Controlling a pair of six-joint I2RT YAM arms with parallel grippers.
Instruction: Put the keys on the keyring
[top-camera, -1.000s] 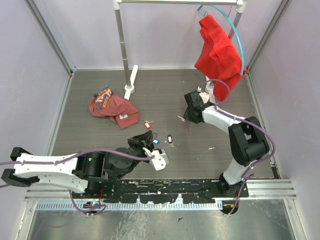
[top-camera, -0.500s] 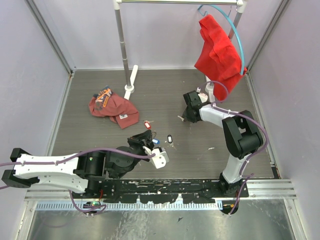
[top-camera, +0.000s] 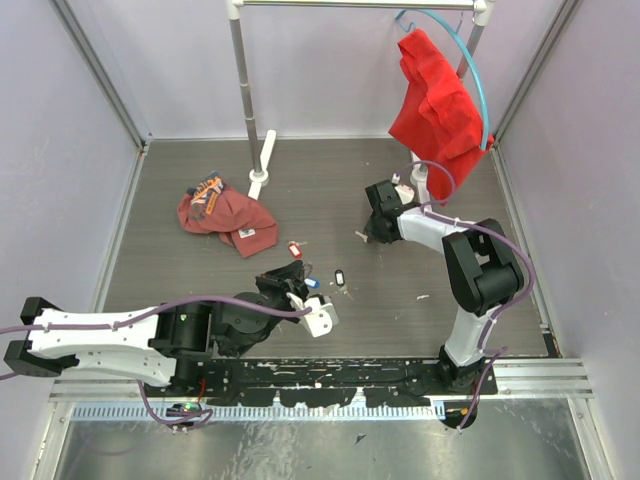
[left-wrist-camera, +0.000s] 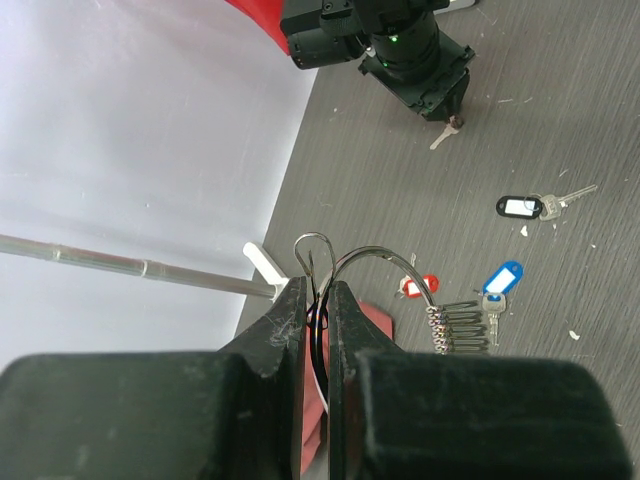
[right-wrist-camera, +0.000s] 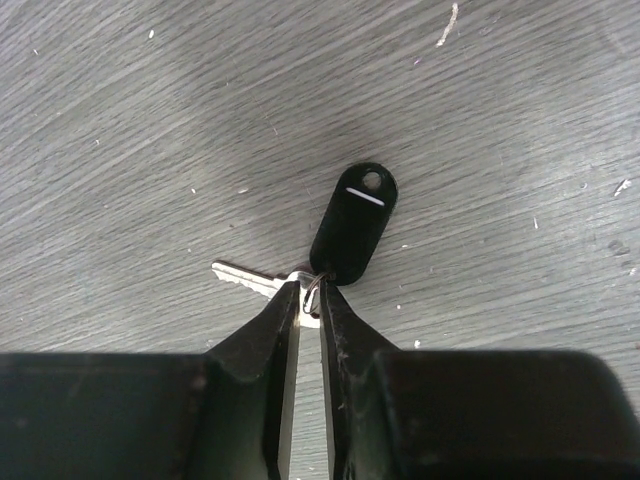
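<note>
Lying grey and scuffed beneath it all is the surface (top-camera: 200, 180). The left claw (left-wrist-camera: 316, 300) is pinched narrow on the keyring (left-wrist-camera: 380, 251) (a row of small metal clips hangs from its wire). The right claw (right-wrist-camera: 308, 295), tips nearly together, nips a black-tagged key (right-wrist-camera: 352, 228) lying flat there, and a red-tagged key (top-camera: 294, 249) lies loose near the left claw.

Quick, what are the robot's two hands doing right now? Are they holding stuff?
Left gripper: closed, holding the keyring.
Right gripper: closed on the black-tagged key, pinching its small ring.
</note>
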